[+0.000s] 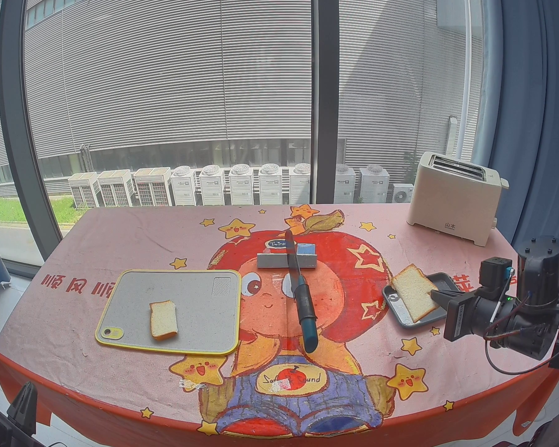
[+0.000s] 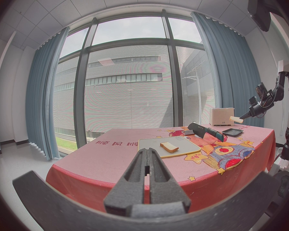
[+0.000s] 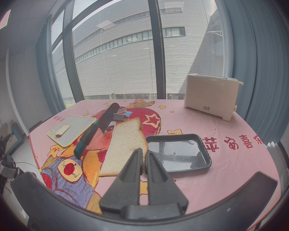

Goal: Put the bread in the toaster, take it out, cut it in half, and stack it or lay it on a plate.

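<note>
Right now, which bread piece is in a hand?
The full slice, clamped in the right hand over the dark tray. The smaller piece lies free on the cutting board.

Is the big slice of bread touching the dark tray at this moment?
Apart. The left wrist view shows it: the right gripper holds the bread slice in the air, and a plain gap separates it from the dark tray below.

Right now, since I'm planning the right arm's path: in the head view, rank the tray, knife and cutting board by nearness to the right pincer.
1. Tray, just below the right pincer, on the robot's right.
2. Knife, at table centre.
3. Cutting board, on the robot's left.
</note>
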Controlling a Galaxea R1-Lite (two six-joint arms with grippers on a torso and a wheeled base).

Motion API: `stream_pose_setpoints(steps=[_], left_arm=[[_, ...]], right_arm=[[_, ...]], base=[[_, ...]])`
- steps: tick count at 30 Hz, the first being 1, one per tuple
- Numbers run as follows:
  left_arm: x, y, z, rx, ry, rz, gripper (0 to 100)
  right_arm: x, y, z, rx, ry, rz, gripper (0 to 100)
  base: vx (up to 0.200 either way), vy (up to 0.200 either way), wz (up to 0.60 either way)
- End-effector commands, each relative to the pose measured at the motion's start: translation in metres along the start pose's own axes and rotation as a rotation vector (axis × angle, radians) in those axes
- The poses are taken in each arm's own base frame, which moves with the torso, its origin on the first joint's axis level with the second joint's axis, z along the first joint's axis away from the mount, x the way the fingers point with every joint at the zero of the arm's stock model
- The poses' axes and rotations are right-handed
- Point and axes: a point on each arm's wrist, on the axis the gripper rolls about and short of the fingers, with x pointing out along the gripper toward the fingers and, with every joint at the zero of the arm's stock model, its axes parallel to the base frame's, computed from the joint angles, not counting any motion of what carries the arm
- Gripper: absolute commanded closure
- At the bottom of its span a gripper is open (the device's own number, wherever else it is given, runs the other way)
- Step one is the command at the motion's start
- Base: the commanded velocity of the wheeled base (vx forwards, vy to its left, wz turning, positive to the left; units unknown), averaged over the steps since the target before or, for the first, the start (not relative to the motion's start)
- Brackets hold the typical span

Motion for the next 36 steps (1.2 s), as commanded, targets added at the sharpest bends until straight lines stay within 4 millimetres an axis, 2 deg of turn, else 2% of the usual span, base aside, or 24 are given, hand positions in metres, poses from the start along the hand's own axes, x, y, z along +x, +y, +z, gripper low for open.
stream_pose_setpoints(steps=[1, 16, 36], left_arm=[[0.000, 0.000, -0.005, 0.000, 0.000, 0.000, 100], [0.000, 0.000, -0.005, 0.000, -0.001, 0.000, 100], [0.000, 0.000, -0.005, 0.000, 0.000, 0.000, 100]], right_arm=[[0.019, -0.011, -0.001, 0.024, 0.047, -0.041, 100], [0.045, -0.032, 0.001, 0.069, 0.095, -0.067, 100], [0.069, -0.042, -0.006, 0.083, 0.105, -0.102, 100]], base=[[0.000, 0.000, 0.00], [0.000, 0.000, 0.00], [0.000, 0.000, 0.00]])
